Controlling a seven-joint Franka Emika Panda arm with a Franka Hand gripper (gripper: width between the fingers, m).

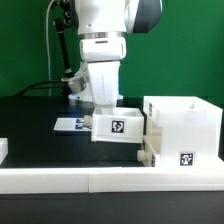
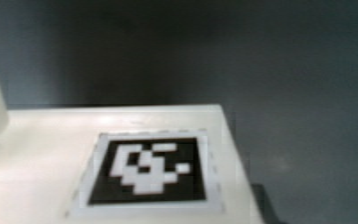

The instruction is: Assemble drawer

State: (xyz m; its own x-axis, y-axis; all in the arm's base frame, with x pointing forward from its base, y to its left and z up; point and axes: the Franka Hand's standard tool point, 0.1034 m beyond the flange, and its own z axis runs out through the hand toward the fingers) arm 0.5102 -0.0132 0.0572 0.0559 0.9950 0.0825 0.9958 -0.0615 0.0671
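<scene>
In the exterior view, the white robot arm (image 1: pixel 103 45) comes down from the top middle of the frame. Its gripper (image 1: pixel 104 103) sits low in the middle, right over a small white tray (image 1: pixel 117 128). The tray has a black-and-white square tag (image 1: pixel 117 126) on the side that faces the camera. The gripper is at the tray's top edge and most likely holding the tray, but the fingers are hidden, so I cannot tell if it is wide or narrow.

The tall boxy shell (image 1: pixel 182 128) of the drawer stands at the right of the frame. It is open on top and has a tag (image 1: pixel 186 158) low on its front. The tray is just beside the shell's left side and looks like it touches it there.

A long low white rail (image 1: pixel 110 178) runs across the bottom of the frame, in front of the tray and the shell. Behind the tray, on the black table (image 1: pixel 30 120), lies the flat marker board (image 1: pixel 73 125) with its printed tags. The wall behind is green.

In the wrist view, a white flat surface fills the lower part of the frame, with 1 blurry tag (image 2: pixel 147 167) in the lower middle. Above it is dark table (image 2: pixel 194 50). No fingers show in this view.
</scene>
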